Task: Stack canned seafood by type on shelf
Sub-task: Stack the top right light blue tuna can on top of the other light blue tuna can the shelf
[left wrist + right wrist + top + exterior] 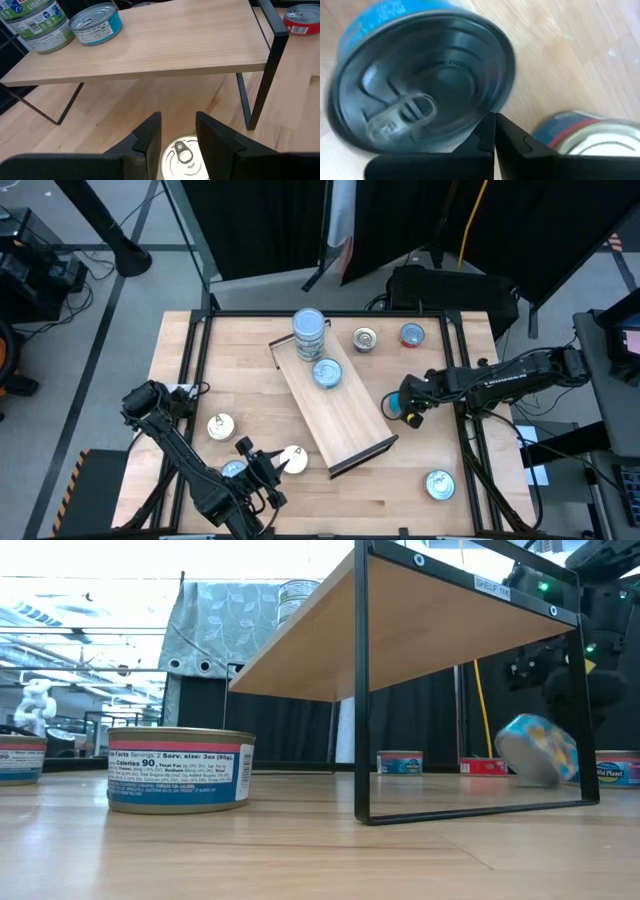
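Showing my right pincer (495,116) with its two fingers pressed flat together and nothing between them. The blue tilted tin (420,85) stands directly ahead of the tips, tipped up on its rim with the pull-tab face turned toward me. Whether the tips touch its rim is hard to judge, as the tin shows smeared. It rests on the counter (250,380) just beside the shelf (345,430), off the long side nearer this arm and toward the shelf's near end. The shelf's long axis runs diagonally, from the far left to the near right. The stack of tins (308,335) occupies its far end, with a single blue tin (327,372) next to it. My left pincer (178,122) waits at the counter's near edge, partly open and empty above the counter. The right arm is clearly the nearer to the tilted tin.
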